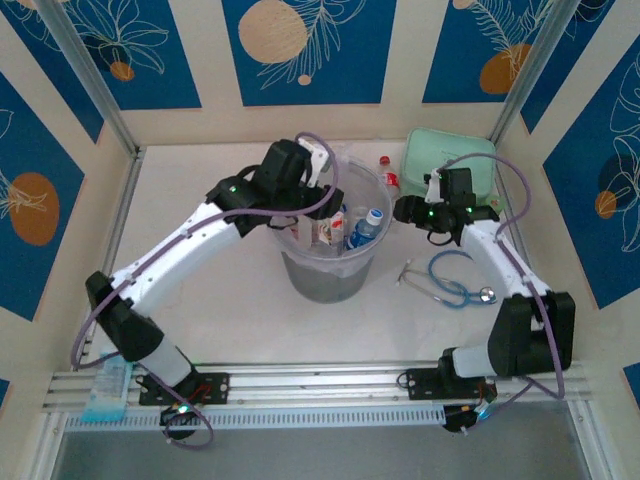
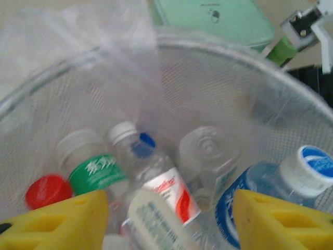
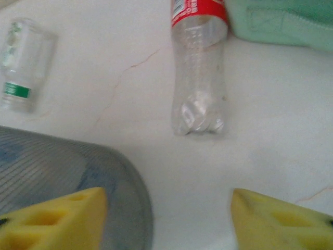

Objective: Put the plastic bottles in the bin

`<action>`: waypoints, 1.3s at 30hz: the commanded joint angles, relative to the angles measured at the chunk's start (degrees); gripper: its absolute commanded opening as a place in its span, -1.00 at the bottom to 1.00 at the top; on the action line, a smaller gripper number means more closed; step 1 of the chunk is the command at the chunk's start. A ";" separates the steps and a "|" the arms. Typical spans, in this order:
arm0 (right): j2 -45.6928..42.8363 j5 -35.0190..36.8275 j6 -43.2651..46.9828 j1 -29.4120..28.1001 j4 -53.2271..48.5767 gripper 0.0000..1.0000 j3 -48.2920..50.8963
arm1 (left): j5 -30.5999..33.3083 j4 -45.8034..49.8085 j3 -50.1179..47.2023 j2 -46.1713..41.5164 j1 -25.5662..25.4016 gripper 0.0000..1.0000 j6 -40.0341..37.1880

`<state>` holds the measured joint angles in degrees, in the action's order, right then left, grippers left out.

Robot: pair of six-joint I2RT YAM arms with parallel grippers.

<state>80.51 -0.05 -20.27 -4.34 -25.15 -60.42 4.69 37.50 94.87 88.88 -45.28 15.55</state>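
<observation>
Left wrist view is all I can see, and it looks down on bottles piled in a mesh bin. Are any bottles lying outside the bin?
Observer: Yes. In the right wrist view a clear bottle with a red label lies on the table, beside the mint green case.
Operator: Just that one?
Observer: No. A second clear bottle with a green band lies on its side near the bin, apart from it.
Operator: Is the other claw carrying anything?
Observer: No. The right gripper is open and empty, above the table next to the bin.
</observation>
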 commanded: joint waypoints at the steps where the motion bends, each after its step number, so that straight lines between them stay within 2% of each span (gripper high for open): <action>1: 4.85 2.46 1.85 0.60 -1.67 0.05 -4.68 | 4.11 -5.80 -4.64 -11.36 0.06 0.36 2.50; 4: 9.72 1.38 2.96 0.18 -2.22 0.04 -8.62 | 6.39 -4.75 -9.87 -17.85 0.10 0.46 3.87; 7: 13.98 1.88 3.26 -0.51 -2.51 0.04 -11.64 | 11.34 -2.92 -16.58 -24.46 0.16 0.52 6.54; 9: 16.71 3.57 3.40 -1.15 -3.20 0.13 -13.54 | 14.06 -3.24 -21.97 -29.29 0.20 0.55 8.96; 11: 19.50 5.81 3.73 -1.96 -3.87 0.31 -15.57 | 15.70 -3.33 -27.04 -33.97 0.29 0.57 11.92; 17: 28.10 7.68 4.17 -2.77 -6.71 0.72 -22.73 | 15.73 -1.38 -37.32 -42.64 0.28 0.61 20.04; 25: 35.54 8.29 3.91 -3.21 -8.44 0.91 -28.15 | 12.16 -1.03 -43.39 -42.73 0.28 0.73 24.13; 27: 36.79 9.02 3.90 -3.08 -8.87 0.89 -29.14 | 12.06 -2.64 -44.99 -42.90 0.28 0.77 24.37; 29: 37.22 8.38 3.92 -3.26 -8.16 0.77 -29.02 | 11.91 -3.85 -45.97 -42.96 0.28 0.80 24.33; 37: 38.31 7.18 3.92 -4.14 -7.70 0.10 -29.43 | 11.39 -5.28 -48.00 -43.44 0.36 0.86 24.30; 39: 37.61 7.52 3.85 -4.14 -8.27 0.00 -29.49 | 10.57 -6.15 -49.08 -43.44 0.41 0.87 24.90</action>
<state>117.67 8.14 -16.47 -8.25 -32.23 -88.27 16.78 33.41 47.27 46.15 -45.23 39.22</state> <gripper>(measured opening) 0.515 0.933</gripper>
